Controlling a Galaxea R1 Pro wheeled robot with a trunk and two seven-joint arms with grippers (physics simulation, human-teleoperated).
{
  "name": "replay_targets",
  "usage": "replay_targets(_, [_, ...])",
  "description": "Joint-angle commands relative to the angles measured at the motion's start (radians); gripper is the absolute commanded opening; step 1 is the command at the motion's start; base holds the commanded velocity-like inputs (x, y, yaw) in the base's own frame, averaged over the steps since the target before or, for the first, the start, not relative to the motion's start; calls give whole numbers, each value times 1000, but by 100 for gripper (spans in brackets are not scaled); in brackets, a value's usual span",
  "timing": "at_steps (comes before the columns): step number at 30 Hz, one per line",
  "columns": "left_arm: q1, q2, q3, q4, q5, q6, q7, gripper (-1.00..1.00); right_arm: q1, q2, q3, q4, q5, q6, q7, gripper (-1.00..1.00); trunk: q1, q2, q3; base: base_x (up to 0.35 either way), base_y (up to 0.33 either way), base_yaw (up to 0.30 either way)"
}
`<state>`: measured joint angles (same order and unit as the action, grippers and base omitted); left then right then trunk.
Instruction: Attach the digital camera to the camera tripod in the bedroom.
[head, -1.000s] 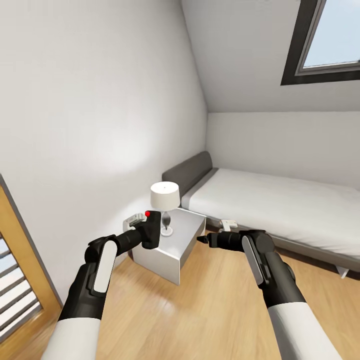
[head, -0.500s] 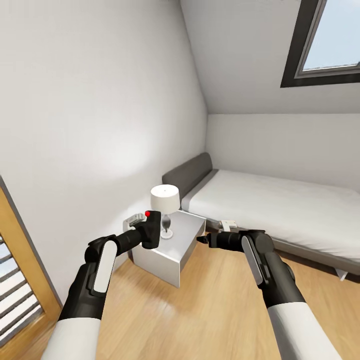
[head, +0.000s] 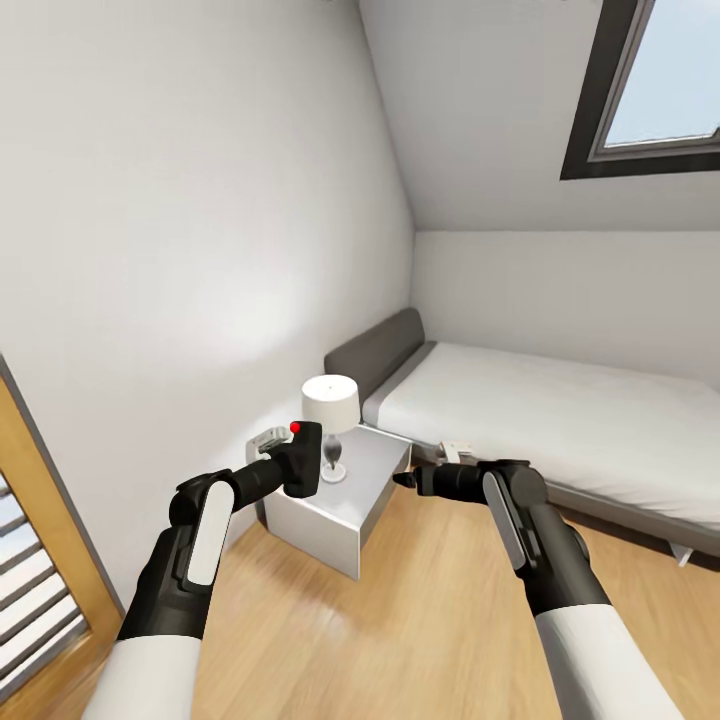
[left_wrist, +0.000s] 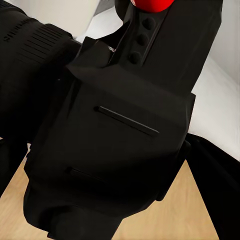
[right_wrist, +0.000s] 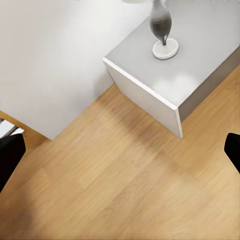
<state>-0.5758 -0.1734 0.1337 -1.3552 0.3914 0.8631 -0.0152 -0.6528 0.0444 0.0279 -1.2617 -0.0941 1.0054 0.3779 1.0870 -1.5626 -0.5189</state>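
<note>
the left tool is clamped on the digital camera, which it holds upright in the air, in front of the grey nightstand. in the left wrist view the black camera body is very close, with its red button at the edge. the right tool is held over the wood floor near the nightstand corner; its fingers stand wide apart and hold nothing. a white lamp stands on the nightstand. the grey bed is beside it, against the wall.
</note>
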Motion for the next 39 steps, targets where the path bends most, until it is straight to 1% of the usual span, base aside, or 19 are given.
replay_targets(1, [-1,-1,3,-1,3,5,-2,-100,-1,0,0,1,-9,5,-5,100,-4,7,2,0,0,0])
replay_targets(9, [-1,0,3,0,3,5,-2,-100,-1,2,1,2,-10,4,-7,100,-35,63,27,0,0,0])
replay_targets(11, [-2,-1,-9,-12,17,-1,-13,-100,-4,-10,-2,-9,-22,12,-5,100,-35,62,27,0,0,0])
replay_targets(14, [-2,-1,-26,-29,17,-1,-30,-100,-4,-11,-2,-26,-27,12,-5,100,-35,62,27,0,0,0])
replay_targets(16, [-1,-1,-37,-40,17,-1,-24,-100,-4,-11,-2,-26,-27,13,-6,100,-35,62,27,0,0,0])
replay_targets(20, [1,-1,-41,-20,20,0,-17,-100,-3,-23,2,-21,-31,32,-3,100,-35,62,27,0,0,0])
replay_targets(25, [2,-1,-44,9,24,0,-15,-100,-2,-29,5,-30,-32,42,-1,100,-35,62,27,0,0,0])
replay_targets(29, [2,-1,-46,19,26,1,-14,-100,-2,-30,7,-33,-21,42,-6,100,-35,62,27,0,0,-28])
replay_targets(39, [2,-1,-46,23,26,1,-14,-100,-2,-31,9,-33,-18,42,-12,100,-35,62,27,0,0,-192])
